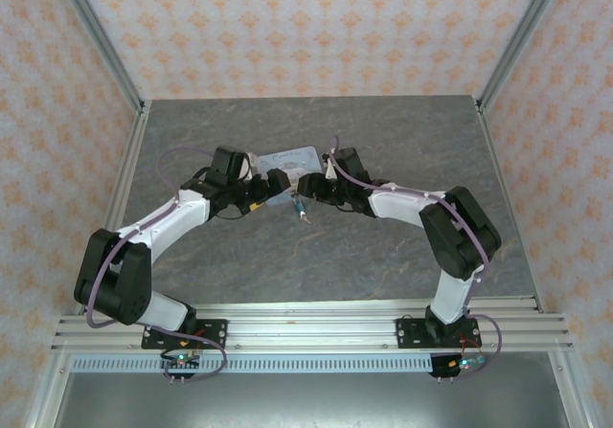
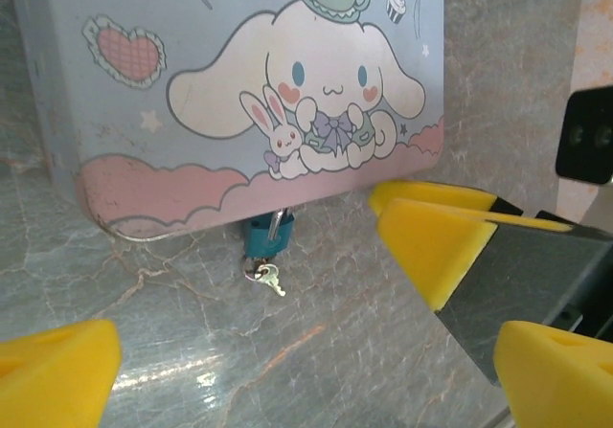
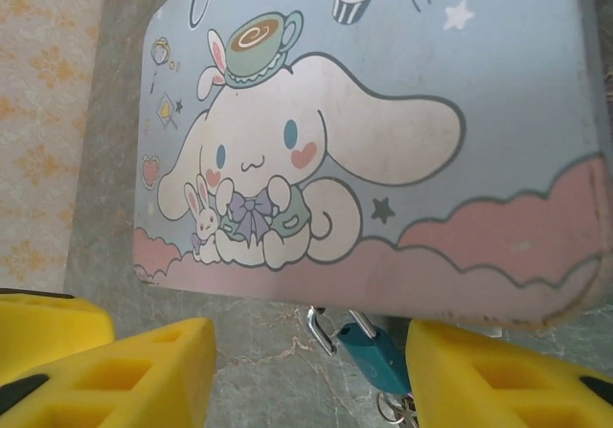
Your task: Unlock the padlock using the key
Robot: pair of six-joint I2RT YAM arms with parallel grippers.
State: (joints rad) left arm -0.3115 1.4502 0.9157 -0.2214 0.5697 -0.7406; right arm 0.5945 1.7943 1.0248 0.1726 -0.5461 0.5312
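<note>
The small teal padlock [image 3: 380, 356] hangs at the front edge of the pale blue cartoon tin [image 3: 402, 112]. Its silver shackle stands swung out, with one end free. The key [image 2: 271, 278] sits on a small ring at the padlock's [image 2: 267, 237] bottom end and rests on the table. My right gripper [image 3: 302, 380] is open. The padlock lies between its yellow fingers [image 3: 498, 380], close against the right one. My left gripper [image 2: 306, 380] is wide open and holds nothing, a little short of the key. In the top view both grippers [image 1: 273, 181] [image 1: 314, 191] meet at the tin's near edge.
The tin [image 1: 287, 160] lies flat on the grey marble table [image 1: 316, 256] just beyond both grippers. One yellow finger of the right gripper [image 2: 431, 232] reaches into the left wrist view, right of the padlock. Patterned walls enclose the table on three sides.
</note>
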